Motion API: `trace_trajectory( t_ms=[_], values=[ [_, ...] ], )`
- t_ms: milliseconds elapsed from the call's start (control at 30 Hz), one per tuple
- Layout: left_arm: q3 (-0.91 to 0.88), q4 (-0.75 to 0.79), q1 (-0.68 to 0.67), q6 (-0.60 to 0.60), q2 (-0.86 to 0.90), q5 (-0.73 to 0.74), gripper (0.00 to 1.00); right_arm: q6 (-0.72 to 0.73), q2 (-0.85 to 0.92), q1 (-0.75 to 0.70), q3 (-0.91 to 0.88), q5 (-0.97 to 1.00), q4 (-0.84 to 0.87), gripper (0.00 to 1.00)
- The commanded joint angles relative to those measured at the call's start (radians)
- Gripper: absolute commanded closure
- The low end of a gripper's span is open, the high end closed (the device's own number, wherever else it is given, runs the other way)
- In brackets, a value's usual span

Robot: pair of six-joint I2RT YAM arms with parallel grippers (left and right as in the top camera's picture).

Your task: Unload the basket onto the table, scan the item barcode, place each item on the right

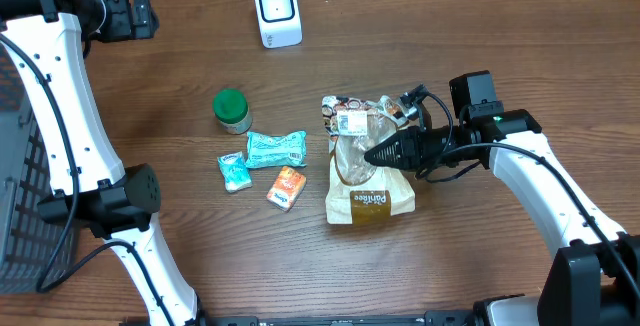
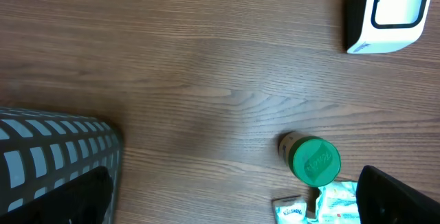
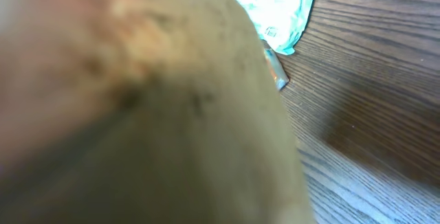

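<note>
The item, a tan bread bag (image 1: 368,181) with a clear plastic top, is held up above the wooden table right of centre. A white label (image 1: 352,121) sits on its far end. My right gripper (image 1: 375,154) is shut on the bag's clear plastic near the middle. In the right wrist view the blurred tan bag (image 3: 137,114) fills nearly everything and hides the fingers. The white scanner (image 1: 277,12) (image 2: 385,14) stands at the table's far edge. My left gripper (image 1: 140,16) (image 2: 234,210) hovers open at the far left, holding nothing.
A green-lidded jar (image 1: 232,110) (image 2: 313,160), a teal packet (image 1: 276,148) (image 3: 275,7), a small teal packet (image 1: 234,171) (image 2: 292,210) and an orange packet (image 1: 287,186) lie left of the bag. A grey mesh basket (image 1: 20,196) (image 2: 48,155) stands at the left edge.
</note>
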Motion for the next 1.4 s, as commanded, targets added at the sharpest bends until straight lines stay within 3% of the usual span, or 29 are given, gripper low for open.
trace_trajectory(
  t_ms=[0,267,433,633,733,867,1033,1367],
  values=[
    [0.008,-0.002,0.000,0.029,-0.030,-0.006,0.01,0.004,-0.023,0.005,0.041,-0.002,0.002,0.96],
    [0.008,-0.002,0.000,0.029,-0.030,-0.006,0.00,0.005,-0.023,0.006,0.234,0.081,-0.116,0.96],
    [0.008,-0.002,0.000,0.029,-0.030,-0.006,0.00,0.040,0.013,0.017,0.583,0.423,-0.302,0.96],
    [0.008,-0.002,0.000,0.029,-0.030,-0.006,0.01,0.079,0.145,0.093,0.937,0.717,-0.400,0.96],
    [0.008,-0.002,0.000,0.029,-0.030,-0.006,0.00,0.099,0.269,0.169,1.100,1.007,-0.402,0.96],
    [0.008,-0.002,0.000,0.029,-0.030,-0.006,0.01,0.096,0.406,0.266,1.145,1.393,-0.275,0.96],
    [0.008,-0.002,0.000,0.029,-0.030,-0.006,0.01,-0.032,0.537,0.343,1.144,1.823,0.001,0.96],
    [0.008,-0.002,0.000,0.029,-0.030,-0.006,0.01,-0.489,0.776,0.438,1.138,1.794,0.582,0.96]
  ],
)
